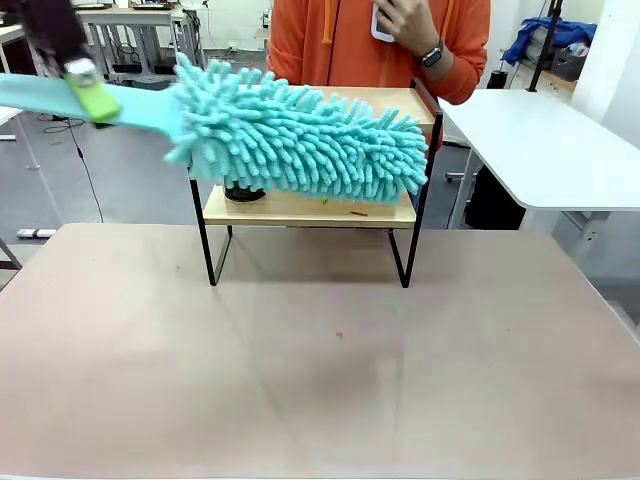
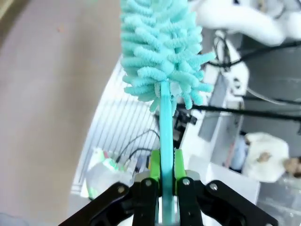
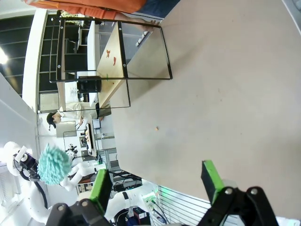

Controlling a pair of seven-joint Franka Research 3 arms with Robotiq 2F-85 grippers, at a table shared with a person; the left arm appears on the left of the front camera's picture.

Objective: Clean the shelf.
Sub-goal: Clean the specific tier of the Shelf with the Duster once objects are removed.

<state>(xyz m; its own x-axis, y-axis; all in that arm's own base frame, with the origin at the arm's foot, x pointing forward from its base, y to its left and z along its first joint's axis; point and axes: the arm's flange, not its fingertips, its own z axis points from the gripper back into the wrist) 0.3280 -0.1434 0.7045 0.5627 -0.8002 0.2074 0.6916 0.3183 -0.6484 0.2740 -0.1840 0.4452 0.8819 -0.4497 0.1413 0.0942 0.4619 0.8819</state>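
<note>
Shelf [image 1: 300, 210] with two boards stands far on your counter [image 1: 320, 360], one black cup [image 1: 244, 192] on the lower. Your left end effector [image 2: 167, 165] clamps one teal duster [image 1: 300, 135] by its handle. Your right end effector [image 3: 156, 182] stands spread apart.

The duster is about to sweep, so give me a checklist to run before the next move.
1. The left jaws shut on the duster handle: ok.
2. The right jaws open and empty: ok.
3. The duster head against the shelf: not ok, right wrist view shows it apart.
4. The person's hand off the shelf: ok.
5. Lower board free: not ok, a black container stands there.
6. The crumbs gone: not ok.
</note>
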